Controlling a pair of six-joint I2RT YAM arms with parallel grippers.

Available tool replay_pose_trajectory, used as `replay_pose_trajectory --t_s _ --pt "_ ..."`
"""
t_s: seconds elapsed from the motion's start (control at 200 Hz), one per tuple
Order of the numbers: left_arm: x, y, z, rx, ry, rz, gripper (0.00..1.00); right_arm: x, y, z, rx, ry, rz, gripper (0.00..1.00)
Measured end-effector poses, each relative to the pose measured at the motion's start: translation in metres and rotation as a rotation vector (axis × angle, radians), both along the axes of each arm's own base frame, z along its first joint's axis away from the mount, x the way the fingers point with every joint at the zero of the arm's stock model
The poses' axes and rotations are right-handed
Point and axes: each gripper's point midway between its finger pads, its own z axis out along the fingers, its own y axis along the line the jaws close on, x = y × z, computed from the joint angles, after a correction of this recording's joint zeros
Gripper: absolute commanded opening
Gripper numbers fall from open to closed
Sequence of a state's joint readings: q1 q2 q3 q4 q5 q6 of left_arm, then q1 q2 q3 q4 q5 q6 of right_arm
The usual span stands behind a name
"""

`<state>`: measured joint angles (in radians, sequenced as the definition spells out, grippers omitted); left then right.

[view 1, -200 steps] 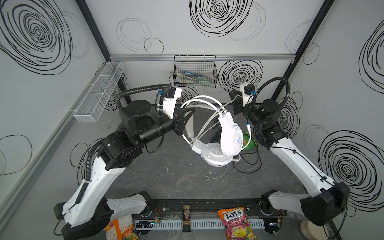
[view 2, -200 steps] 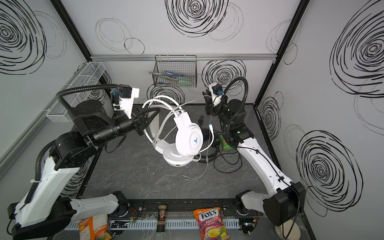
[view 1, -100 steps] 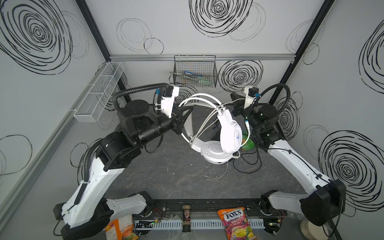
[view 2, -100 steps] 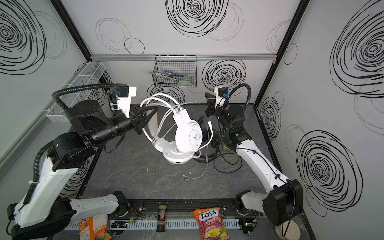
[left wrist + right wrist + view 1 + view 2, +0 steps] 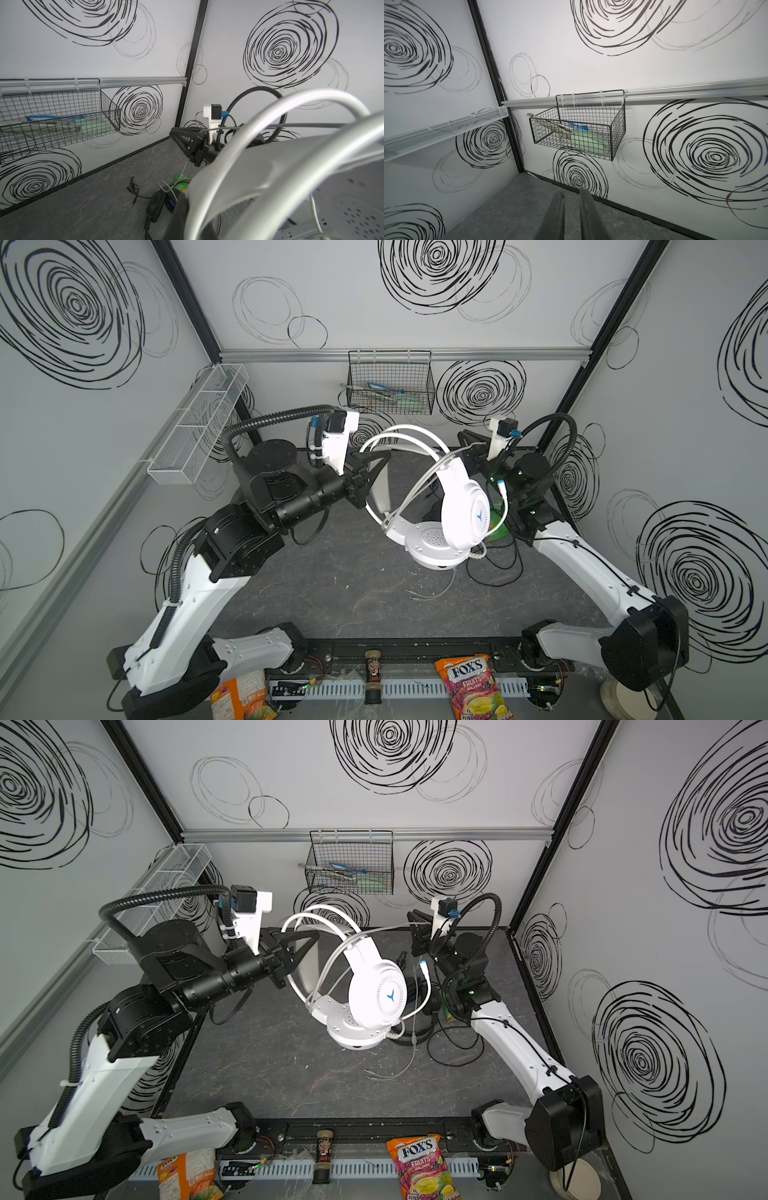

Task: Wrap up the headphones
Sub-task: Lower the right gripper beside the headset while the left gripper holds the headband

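Note:
The white headphones (image 5: 461,506) hang in the air above the middle of the table. My left gripper (image 5: 386,455) is shut on their headband (image 5: 399,433), which fills the left wrist view (image 5: 270,166) beside a dark finger (image 5: 178,216). Their white cable (image 5: 390,930) runs taut to my right gripper (image 5: 463,437), raised near the back right. Its jaws (image 5: 572,192) stand narrowly apart, with nothing between their tips. The cable's plugs (image 5: 415,594) trail on the table. The black headphones (image 5: 158,205) lie on the table behind the white ones, their black cable (image 5: 498,568) looped beside them.
A green packet (image 5: 180,180) lies by the black headset. A black wire basket (image 5: 390,385) hangs on the back wall and a white mesh shelf (image 5: 195,427) on the left wall. A candy bag (image 5: 473,684), a small bottle (image 5: 374,672) and an orange packet (image 5: 241,697) sit at the front edge.
My left gripper has risen slightly with the headband. The right arm's elbow has shifted a little toward the back wall. The headset hangs much as before.

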<state>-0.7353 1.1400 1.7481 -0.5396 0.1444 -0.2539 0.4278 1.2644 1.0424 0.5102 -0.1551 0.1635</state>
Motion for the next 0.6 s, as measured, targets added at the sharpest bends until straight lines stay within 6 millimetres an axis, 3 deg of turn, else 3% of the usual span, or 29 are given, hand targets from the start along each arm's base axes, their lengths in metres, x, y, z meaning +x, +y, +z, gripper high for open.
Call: replay_pose_trajectory --t_s 0.6 --pt "0.012 -0.023 0.041 -0.223 0.005 -0.053 0.00 -0.033 0.057 -0.006 0.007 -0.011 0.208 0.40"
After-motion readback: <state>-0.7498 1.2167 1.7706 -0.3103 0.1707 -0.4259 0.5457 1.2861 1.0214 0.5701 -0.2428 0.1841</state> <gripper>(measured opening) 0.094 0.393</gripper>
